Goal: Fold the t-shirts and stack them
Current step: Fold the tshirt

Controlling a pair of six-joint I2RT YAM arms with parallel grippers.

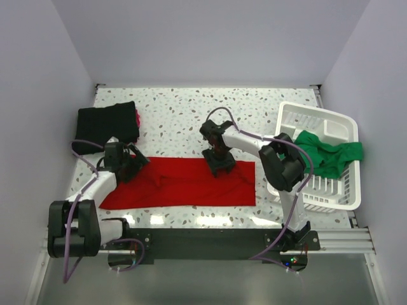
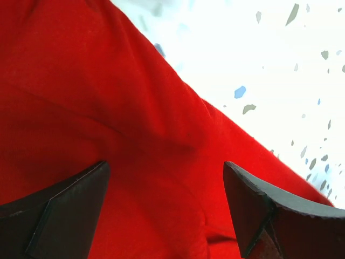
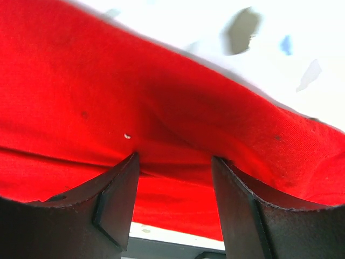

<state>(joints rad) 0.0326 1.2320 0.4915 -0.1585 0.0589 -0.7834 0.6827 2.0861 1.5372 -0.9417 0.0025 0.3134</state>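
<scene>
The red t-shirt (image 1: pixel 184 184) lies flat as a long band across the middle of the table. My left gripper (image 1: pixel 130 164) is over its far left corner, jaws open, with red cloth (image 2: pixel 108 97) under and between the fingertips (image 2: pixel 165 164). My right gripper (image 1: pixel 219 162) is at the shirt's far edge, jaws open and pressed down astride a raised fold of red cloth (image 3: pixel 178 113), right of the midpoint (image 3: pixel 173 156). The black t-shirt (image 1: pixel 108 124) lies folded at the back left. The green t-shirt (image 1: pixel 327 152) hangs crumpled over the basket.
The white slatted basket (image 1: pixel 337 190) stands at the right edge of the speckled table (image 1: pixel 191 108). A bit of pink-red cloth (image 1: pixel 137 119) shows at the black shirt's right side. White walls close in the back and both sides.
</scene>
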